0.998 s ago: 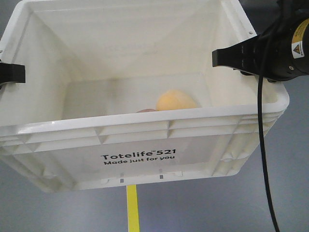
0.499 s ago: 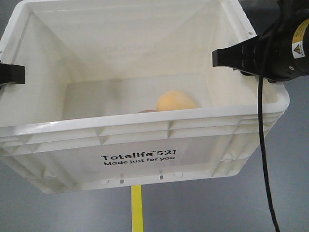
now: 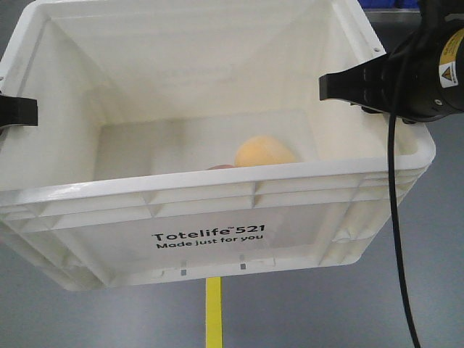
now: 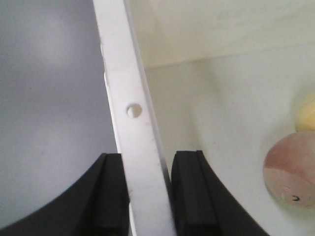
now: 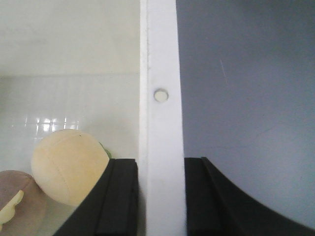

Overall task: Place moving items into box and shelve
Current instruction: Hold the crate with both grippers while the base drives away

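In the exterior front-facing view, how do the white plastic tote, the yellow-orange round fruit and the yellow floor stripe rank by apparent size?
1. white plastic tote, clearly largest.
2-3. yellow-orange round fruit and yellow floor stripe: alike in visible area, each partly hidden by the tote, so unranked.

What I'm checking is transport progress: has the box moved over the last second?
Yes: the box has shifted left against the yellow floor line, while staying put in the frame.

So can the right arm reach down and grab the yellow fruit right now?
Probably not. The right gripper is clamped on the rim of the box, and the yellow fruit lies down on the box floor. The gripper would have to let go of the rim first.
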Controlling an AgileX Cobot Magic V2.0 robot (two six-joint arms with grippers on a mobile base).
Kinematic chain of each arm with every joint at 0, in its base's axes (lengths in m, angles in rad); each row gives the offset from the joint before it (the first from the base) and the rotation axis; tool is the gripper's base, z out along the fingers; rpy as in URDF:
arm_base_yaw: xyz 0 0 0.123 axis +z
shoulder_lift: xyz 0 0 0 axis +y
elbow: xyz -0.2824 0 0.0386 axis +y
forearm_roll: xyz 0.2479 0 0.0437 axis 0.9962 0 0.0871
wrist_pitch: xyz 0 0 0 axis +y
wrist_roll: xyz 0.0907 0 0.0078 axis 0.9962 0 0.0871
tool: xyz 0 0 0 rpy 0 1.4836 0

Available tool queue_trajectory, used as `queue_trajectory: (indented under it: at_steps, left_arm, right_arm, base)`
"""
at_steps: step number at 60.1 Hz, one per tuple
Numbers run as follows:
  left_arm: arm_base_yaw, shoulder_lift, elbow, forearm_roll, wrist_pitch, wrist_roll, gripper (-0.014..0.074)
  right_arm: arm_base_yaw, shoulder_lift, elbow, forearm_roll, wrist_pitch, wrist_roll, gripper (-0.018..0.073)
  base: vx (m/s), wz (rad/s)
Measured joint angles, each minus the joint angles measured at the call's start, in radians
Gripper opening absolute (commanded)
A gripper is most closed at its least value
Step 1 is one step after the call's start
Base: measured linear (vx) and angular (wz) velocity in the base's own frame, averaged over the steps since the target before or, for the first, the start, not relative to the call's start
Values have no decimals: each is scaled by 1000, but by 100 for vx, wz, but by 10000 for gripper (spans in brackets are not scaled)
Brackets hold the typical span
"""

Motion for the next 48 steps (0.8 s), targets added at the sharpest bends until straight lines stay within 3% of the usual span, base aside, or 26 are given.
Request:
queue_trajectory:
  at_steps: [48]
  left_arm:
    - [-1, 0, 0, 0, 0, 0, 104]
  right_arm:
    - [0, 0, 0, 0, -1, 0, 71]
  base:
    - [35, 5]
